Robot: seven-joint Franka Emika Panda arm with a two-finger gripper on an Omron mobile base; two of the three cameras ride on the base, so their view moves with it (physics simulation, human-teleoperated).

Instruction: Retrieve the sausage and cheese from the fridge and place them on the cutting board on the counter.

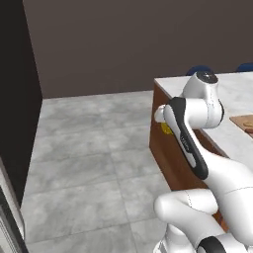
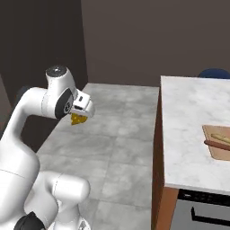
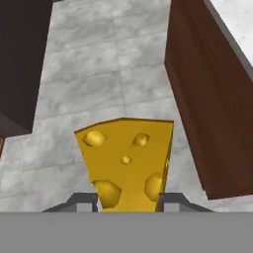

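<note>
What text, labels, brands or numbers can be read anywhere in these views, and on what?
None: no readable word, number, brand or sign.
The cheese held in the gripper has holes, no label.
The counter, cutting board and the appliance front below the counter are unmarked.

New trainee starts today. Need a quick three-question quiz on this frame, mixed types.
1. True or false: the tool is shut on the cheese.
2. Multiple choice: what is below the held cheese? A) the counter B) the grey tiled floor C) the cutting board
3. Fill in: on the cutting board already lies the ____.

Key:
1. True; both fingertips flank the wedge in the hand view.
2. B; the floor lies beneath it, beside the counter.
3. sausage, a thin dark reddish rod.
</note>
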